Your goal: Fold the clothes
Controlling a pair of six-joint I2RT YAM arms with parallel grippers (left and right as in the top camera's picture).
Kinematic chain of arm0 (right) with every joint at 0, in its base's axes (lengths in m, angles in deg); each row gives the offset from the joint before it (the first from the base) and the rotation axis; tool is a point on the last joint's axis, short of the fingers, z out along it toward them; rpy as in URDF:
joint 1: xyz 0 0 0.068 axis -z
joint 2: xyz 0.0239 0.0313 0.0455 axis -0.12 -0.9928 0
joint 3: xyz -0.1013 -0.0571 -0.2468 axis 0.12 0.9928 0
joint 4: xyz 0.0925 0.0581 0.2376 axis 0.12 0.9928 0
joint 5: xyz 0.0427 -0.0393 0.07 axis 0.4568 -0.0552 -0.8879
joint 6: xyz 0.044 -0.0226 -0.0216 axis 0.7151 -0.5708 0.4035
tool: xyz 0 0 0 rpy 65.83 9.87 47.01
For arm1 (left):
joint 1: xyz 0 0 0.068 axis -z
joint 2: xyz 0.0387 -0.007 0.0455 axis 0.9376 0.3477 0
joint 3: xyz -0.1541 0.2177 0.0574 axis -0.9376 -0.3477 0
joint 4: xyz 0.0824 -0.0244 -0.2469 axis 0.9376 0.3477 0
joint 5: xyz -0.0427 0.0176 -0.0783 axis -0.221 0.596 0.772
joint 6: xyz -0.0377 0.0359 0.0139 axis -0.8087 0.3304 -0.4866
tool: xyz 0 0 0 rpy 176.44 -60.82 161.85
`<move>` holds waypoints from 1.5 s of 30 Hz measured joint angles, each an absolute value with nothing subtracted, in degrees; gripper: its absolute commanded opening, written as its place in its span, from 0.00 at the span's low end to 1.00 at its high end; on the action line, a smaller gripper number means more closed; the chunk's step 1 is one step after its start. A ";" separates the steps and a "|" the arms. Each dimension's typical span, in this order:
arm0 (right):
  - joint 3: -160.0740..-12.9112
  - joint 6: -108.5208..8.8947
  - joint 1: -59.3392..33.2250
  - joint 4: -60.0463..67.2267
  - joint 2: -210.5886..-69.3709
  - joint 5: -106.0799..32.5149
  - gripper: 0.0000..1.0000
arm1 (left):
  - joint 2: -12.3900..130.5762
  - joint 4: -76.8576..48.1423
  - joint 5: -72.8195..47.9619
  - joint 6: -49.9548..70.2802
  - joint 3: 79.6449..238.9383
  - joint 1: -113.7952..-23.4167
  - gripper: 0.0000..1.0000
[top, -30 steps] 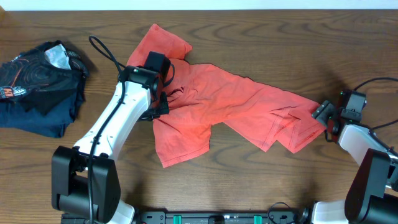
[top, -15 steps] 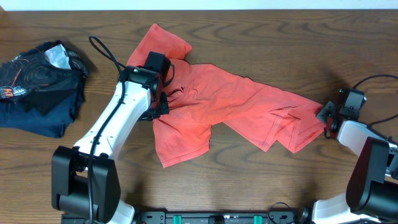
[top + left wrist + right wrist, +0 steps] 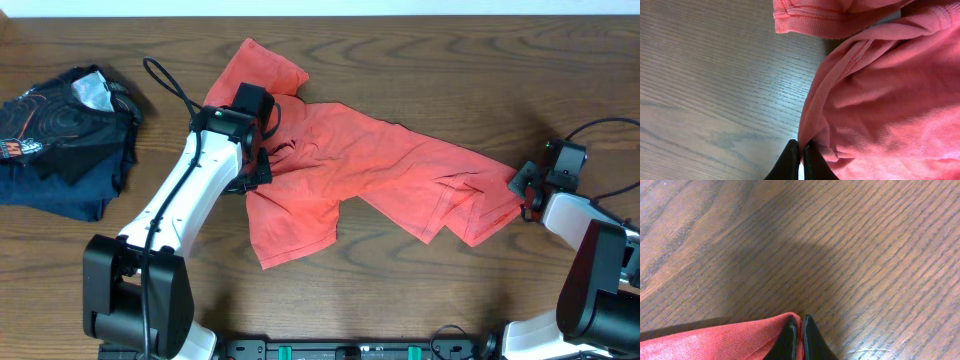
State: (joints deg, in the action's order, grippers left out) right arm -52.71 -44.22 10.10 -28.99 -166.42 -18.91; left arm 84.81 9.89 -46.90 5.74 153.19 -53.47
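The clothes [image 3: 370,165], a coral-red T-shirt, lie crumpled and stretched across the middle of the wooden table [image 3: 420,60], from upper left to right. My left gripper [image 3: 258,170] is shut on a fold of the shirt near its left side; in the left wrist view the black fingertips [image 3: 810,159] pinch red fabric [image 3: 880,100] at their tips. My right gripper [image 3: 521,186] is at the shirt's right end, shut on the corner of the cloth [image 3: 720,340], which is caught between its black fingers [image 3: 811,340].
A dark navy garment [image 3: 65,135] with a printed pattern lies bunched at the table's left edge. Black cables [image 3: 170,85] run over the table near the left arm and behind the right arm [image 3: 600,130].
The right gripper has moved slightly and shut on the shirt's right corner. The left arm and the shirt's lie look unchanged.
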 measured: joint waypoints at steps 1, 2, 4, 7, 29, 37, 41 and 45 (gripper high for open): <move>-52.71 -44.22 10.10 -28.83 -166.26 -18.94 0.01 | 84.81 9.91 -46.90 5.74 153.19 -53.49 0.06; -52.69 -44.22 10.12 -28.38 -165.98 -19.00 0.01 | 84.81 9.89 -46.90 5.74 153.19 -53.47 0.06; -52.65 -44.26 10.12 -26.65 -164.97 -19.20 0.01 | 84.81 9.91 -46.90 5.74 153.19 -53.49 0.06; -52.67 -45.40 10.12 -24.22 -161.54 -20.25 0.02 | 84.74 9.91 -46.90 5.76 153.28 -53.49 0.06; -80.62 -63.52 10.12 -1.88 -135.73 -30.54 0.01 | 64.26 11.05 -31.97 8.97 168.62 -72.92 0.06; -80.32 -64.65 10.12 16.43 -139.90 -31.81 0.01 | 66.12 20.97 -24.54 8.99 163.27 -70.96 0.06; -80.30 -64.68 10.12 18.00 -140.84 -31.18 0.01 | 66.12 20.41 -23.42 8.97 157.70 -68.20 0.06; -80.30 -64.68 10.12 18.22 -140.84 -29.80 0.01 | 66.23 17.76 -23.18 8.77 151.05 -64.29 0.06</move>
